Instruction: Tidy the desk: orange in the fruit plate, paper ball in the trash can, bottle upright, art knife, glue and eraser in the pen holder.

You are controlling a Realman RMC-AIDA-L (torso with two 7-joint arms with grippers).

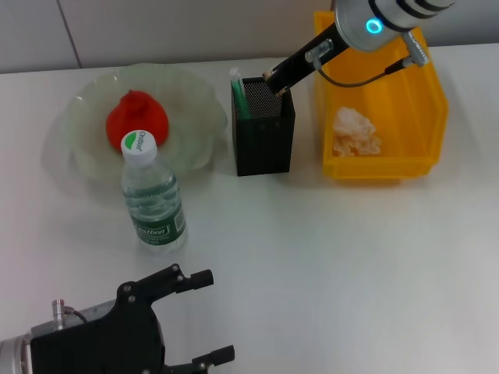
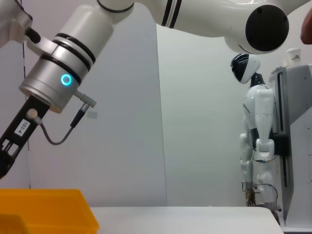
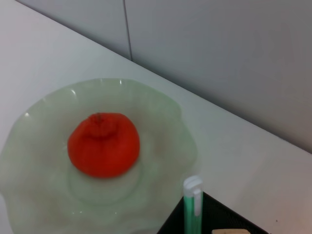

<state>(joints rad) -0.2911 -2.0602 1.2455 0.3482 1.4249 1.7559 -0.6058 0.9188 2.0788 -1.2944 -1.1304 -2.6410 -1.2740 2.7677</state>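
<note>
Round red-orange orange (image 1: 137, 118) sits in pale green wavy glass plate (image 1: 86, 167). Crumpled white paper ball (image 1: 356, 132) in yellow plastic bin (image 1: 431, 125). Clear plastic water bottle (image 1: 152, 196) upright, 6 o'clock of plate. Green-white art knife (image 1: 237, 95) in black mesh pen holder (image 1: 264, 144); glue not seen. Right claw (image 1: 274, 80) at holder's top, grip cannot tell. Left claw (image 1: 204, 318) wide open, empty, parked at 7 o'clock. Nearly done.

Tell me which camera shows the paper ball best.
The head view: the paper ball lies whole inside the yellow trash can, beside the pen holder. The left wrist view shows only a corner of the can, no ball. The right wrist view misses both.
</note>
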